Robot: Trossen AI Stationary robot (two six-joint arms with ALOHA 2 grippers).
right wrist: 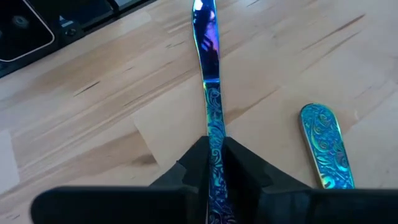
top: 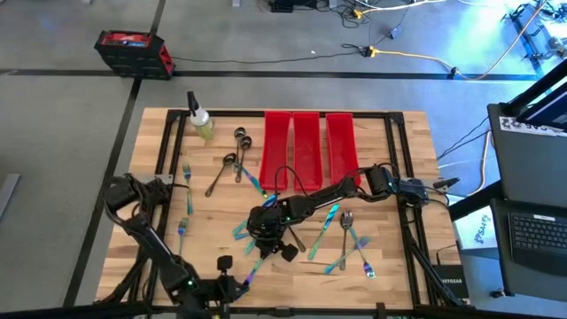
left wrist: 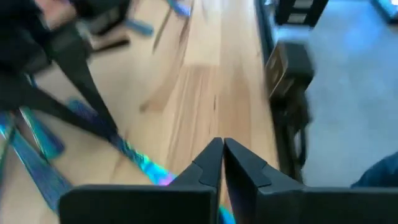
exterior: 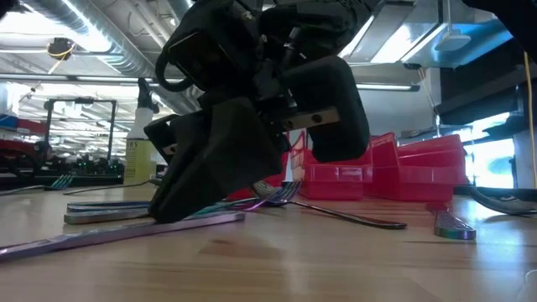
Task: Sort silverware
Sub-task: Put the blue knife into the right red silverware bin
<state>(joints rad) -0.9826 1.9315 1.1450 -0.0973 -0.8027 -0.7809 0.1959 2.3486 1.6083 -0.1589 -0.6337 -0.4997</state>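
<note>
Iridescent knife (right wrist: 210,93) pinched by handle between right gripper (right wrist: 214,163) jaws, blade running ahead along counter (right wrist: 112,106). Lift level (grip thin, may swivel). Left gripper (left wrist: 221,163) jaws pressed together, pinching the knife too, beside.
</note>
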